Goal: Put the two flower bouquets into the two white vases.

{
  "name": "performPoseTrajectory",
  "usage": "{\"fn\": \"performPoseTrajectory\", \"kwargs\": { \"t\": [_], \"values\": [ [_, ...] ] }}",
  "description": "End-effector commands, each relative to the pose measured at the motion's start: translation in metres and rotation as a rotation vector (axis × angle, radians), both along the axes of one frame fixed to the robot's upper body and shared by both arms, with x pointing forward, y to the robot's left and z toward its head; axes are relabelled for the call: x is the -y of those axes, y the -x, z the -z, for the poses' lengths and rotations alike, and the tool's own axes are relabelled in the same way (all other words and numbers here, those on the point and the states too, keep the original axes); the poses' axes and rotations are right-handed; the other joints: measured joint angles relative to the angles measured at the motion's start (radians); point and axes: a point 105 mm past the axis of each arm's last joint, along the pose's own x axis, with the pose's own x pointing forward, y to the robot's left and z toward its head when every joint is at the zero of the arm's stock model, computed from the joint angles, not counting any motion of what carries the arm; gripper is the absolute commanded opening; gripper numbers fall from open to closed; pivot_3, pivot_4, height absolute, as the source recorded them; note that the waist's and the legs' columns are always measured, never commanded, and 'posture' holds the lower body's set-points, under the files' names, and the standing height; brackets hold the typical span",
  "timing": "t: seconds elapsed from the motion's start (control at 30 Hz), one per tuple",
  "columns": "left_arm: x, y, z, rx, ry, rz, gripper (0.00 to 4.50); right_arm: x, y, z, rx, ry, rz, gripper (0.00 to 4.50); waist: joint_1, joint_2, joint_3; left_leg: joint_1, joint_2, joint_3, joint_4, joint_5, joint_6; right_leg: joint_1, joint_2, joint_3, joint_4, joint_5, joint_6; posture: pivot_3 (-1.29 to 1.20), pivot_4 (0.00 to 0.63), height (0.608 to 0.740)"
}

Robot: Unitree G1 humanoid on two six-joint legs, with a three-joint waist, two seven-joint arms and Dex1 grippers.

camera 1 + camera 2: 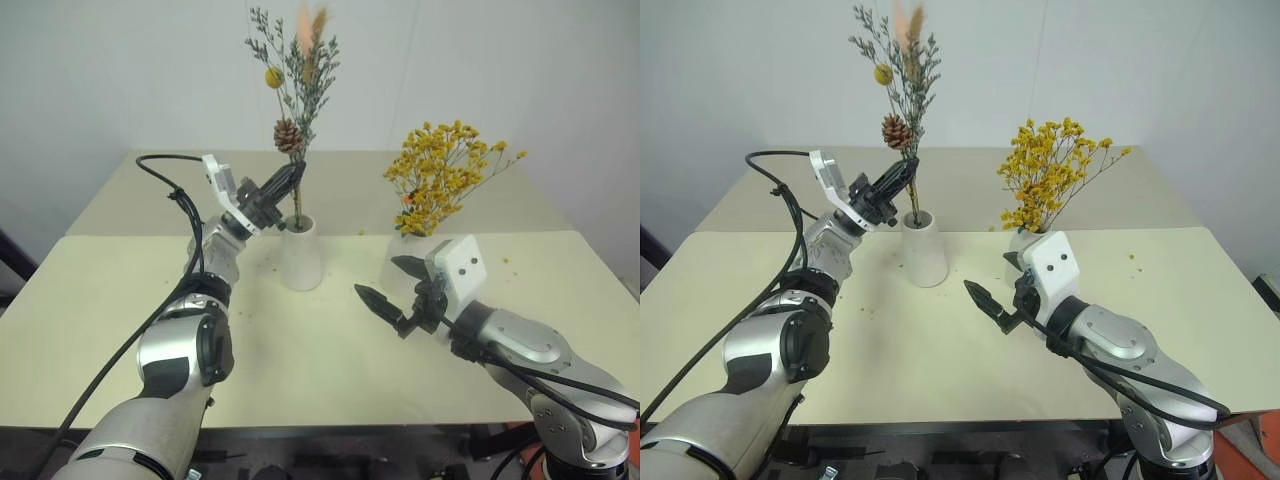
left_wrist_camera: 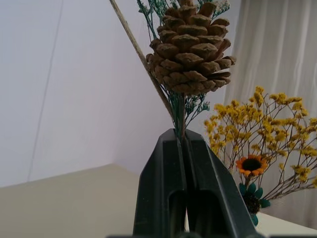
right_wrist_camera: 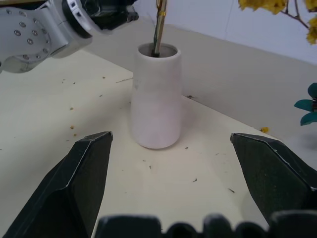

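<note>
The slim grey-green bouquet (image 1: 298,75), with its pinecone (image 2: 190,47), stands upright with its stems inside the tall tapered white vase (image 1: 300,256) at the table's middle. My left gripper (image 1: 288,182) is shut on those stems just above the vase's mouth and below the pinecone. The bushy yellow bouquet (image 1: 445,175) sits in the rounder white vase (image 1: 412,246) to the right, which is partly hidden behind my right hand. In front of that vase my right gripper (image 1: 380,278) hovers open above the table with nothing in it, pointing toward the tall vase (image 3: 156,96).
The cream table (image 1: 120,290) carries scattered flower crumbs around the vases. A darker, grey-beige surface joins on behind, against a white wall. A black cable loops off my left arm.
</note>
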Motion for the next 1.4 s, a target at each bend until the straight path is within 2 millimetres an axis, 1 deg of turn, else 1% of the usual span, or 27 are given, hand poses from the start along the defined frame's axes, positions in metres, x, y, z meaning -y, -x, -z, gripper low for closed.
{"fn": "performPoseTrajectory", "kwargs": {
  "t": [0.03,0.13,0.2,0.37,0.53,0.63,0.7,0.83,0.9,0.97,1.03,1.1,1.27,1.4],
  "values": [
    [0.000,0.004,0.006,0.038,-0.066,-0.005,0.02,0.000,0.002,-0.002,0.013,-0.026,0.000,4.50,0.000,0.000,0.000,0.000,0.000,0.000,0.000,0.000,0.000,0.000,0.000,0.000,0.000,0.000,0.000,0.00,0.150,0.740],
    [0.000,0.004,0.018,0.021,-0.105,-0.022,0.02,0.000,0.002,0.001,0.005,-0.025,0.001,4.50,0.002,0.000,0.000,0.000,0.000,0.000,0.000,0.000,0.000,0.000,0.000,0.000,0.000,0.000,0.000,0.00,0.150,0.740],
    [-0.001,0.003,0.022,0.019,-0.114,-0.039,0.02,0.001,0.001,0.002,0.005,-0.025,0.002,4.50,0.003,0.000,0.000,0.000,0.000,0.000,0.000,0.000,0.000,0.000,0.000,0.000,0.000,0.000,0.000,0.00,0.150,0.740],
    [-0.003,0.002,0.028,0.022,-0.128,-0.085,0.02,0.004,-0.002,0.003,0.010,-0.031,0.022,4.50,0.003,0.000,0.000,0.000,0.000,0.000,0.000,0.000,0.000,0.000,0.000,0.000,0.000,0.000,0.000,0.00,0.150,0.740],
    [-0.004,0.003,0.030,0.029,-0.127,-0.092,0.02,0.005,-0.004,0.005,0.014,-0.028,0.026,4.50,0.003,0.000,0.000,0.000,0.000,0.000,0.000,0.000,0.000,0.000,0.000,0.000,0.000,0.000,0.000,0.00,0.150,0.740],
    [-0.004,0.004,0.028,0.041,-0.113,-0.083,0.71,0.005,-0.005,0.007,0.019,-0.020,0.023,4.50,0.003,0.000,0.000,0.000,0.000,0.000,0.000,0.000,0.000,0.000,0.000,0.000,0.000,0.000,0.000,0.00,0.150,0.740],
    [-0.004,0.007,0.025,0.063,-0.102,-0.066,1.29,0.005,-0.006,0.008,0.022,-0.011,0.022,4.50,0.003,0.000,0.000,0.000,0.000,0.000,0.000,0.000,0.000,0.000,0.000,0.000,0.000,0.000,0.000,0.00,0.150,0.740],
    [-0.005,0.009,0.023,0.089,-0.100,-0.067,2.57,0.005,-0.007,0.009,0.027,-0.004,0.021,4.50,0.003,0.000,0.000,0.000,0.000,0.000,0.000,0.000,0.000,0.000,0.000,0.000,0.000,0.000,0.000,0.00,0.150,0.740],
    [-0.010,0.011,0.021,0.099,-0.074,-0.072,3.25,0.005,-0.007,0.010,0.028,0.002,0.020,4.50,0.001,0.000,0.000,0.000,0.000,0.000,0.000,0.000,0.000,0.000,0.000,0.000,0.000,0.000,0.000,0.00,0.150,0.740],
    [-0.012,0.013,0.026,0.109,-0.098,-0.075,3.88,0.005,-0.007,0.011,0.028,0.006,0.018,4.50,0.000,0.000,0.000,0.000,0.000,0.000,0.000,0.000,0.000,0.000,0.000,0.000,0.000,0.000,0.000,0.00,0.150,0.740],
    [-0.014,0.019,0.034,0.121,-0.143,-0.054,4.39,0.005,-0.007,0.012,0.027,0.010,0.016,4.50,-0.001,0.000,0.000,0.001,0.000,0.000,0.000,0.000,0.000,0.001,0.000,0.000,0.000,0.000,0.000,0.00,0.150,0.740],
    [-0.018,0.023,0.038,0.130,-0.159,-0.059,4.45,0.005,-0.008,0.013,0.027,0.017,0.016,4.50,-0.001,0.000,0.000,0.001,0.000,0.000,0.000,0.000,0.000,0.001,0.000,0.000,0.000,0.000,0.000,0.00,0.150,0.740],
    [-0.036,0.028,0.039,0.153,-0.183,-0.163,4.45,0.005,-0.008,0.014,0.025,0.022,0.015,4.50,-0.001,0.000,0.000,0.001,0.000,0.000,0.000,0.000,0.000,0.001,0.000,0.000,0.000,0.000,0.000,0.00,0.150,0.740],
    [-0.052,0.048,0.035,0.174,-0.220,-0.189,4.45,0.006,-0.007,0.014,0.019,0.022,0.009,4.50,-0.005,0.000,0.000,0.001,0.001,0.000,0.000,0.000,0.000,0.001,0.000,0.001,0.000,0.000,0.000,0.00,0.150,0.740]
  ]
}}
